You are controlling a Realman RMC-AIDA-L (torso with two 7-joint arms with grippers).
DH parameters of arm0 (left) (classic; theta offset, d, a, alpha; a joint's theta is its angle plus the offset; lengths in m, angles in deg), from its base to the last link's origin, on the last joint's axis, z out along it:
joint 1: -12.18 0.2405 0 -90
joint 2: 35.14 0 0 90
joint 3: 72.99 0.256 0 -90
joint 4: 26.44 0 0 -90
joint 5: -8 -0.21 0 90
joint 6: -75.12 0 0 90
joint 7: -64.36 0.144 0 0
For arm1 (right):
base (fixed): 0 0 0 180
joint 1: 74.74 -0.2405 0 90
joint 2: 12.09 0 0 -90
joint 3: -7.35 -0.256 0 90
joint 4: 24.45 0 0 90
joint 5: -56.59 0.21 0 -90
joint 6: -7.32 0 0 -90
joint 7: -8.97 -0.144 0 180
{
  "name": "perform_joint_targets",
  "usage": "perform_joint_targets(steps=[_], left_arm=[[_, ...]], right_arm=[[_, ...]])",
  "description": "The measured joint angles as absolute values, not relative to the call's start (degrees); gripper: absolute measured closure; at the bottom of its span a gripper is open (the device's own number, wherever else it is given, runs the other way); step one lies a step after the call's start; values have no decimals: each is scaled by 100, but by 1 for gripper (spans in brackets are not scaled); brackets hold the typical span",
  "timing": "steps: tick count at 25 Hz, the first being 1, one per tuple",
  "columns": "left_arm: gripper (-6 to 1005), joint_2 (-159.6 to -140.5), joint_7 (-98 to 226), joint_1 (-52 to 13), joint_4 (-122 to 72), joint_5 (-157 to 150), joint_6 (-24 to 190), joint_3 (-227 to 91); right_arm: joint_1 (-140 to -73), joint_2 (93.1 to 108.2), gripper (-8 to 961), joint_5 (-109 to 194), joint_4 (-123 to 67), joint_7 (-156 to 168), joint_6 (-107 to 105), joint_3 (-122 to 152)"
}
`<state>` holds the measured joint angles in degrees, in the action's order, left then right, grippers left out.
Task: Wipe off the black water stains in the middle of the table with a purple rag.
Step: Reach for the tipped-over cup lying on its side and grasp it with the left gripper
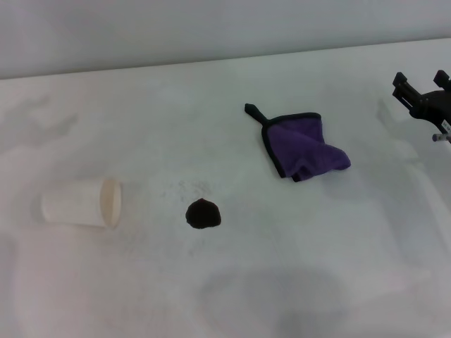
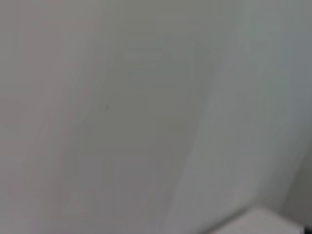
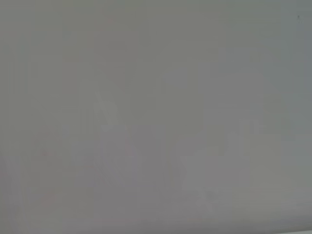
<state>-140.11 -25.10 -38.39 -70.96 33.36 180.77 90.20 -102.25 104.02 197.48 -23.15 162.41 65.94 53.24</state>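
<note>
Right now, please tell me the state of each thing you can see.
paper cup: lying on its side, mouth toward the stain
black water stains: one dark blot, not yet wiped
purple rag: folded, crumpled, lying untouched on the table
right gripper: at the table's right edge, jaws open, holding nothing

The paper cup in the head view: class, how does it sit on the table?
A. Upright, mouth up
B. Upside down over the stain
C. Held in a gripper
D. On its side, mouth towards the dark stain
D: the paper cup lies on its side on the table, its open mouth facing the black water stains, apart from them.
</note>
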Motion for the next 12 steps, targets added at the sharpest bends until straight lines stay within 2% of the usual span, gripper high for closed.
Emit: perform_joint_targets(steps=[7, 12], left_arm=[[149, -13670, -1963, -4530, -7425, 1304, 18625, 9030], [149, -13726, -1134, -4974, -7505, -133, 18754, 9031]], right_arm=[[-10242, 10402, 83, 19748, -2313, 16234, 6594, 5319], [-10316, 10402, 83, 19747, -2356, 16233, 6450, 5306]])
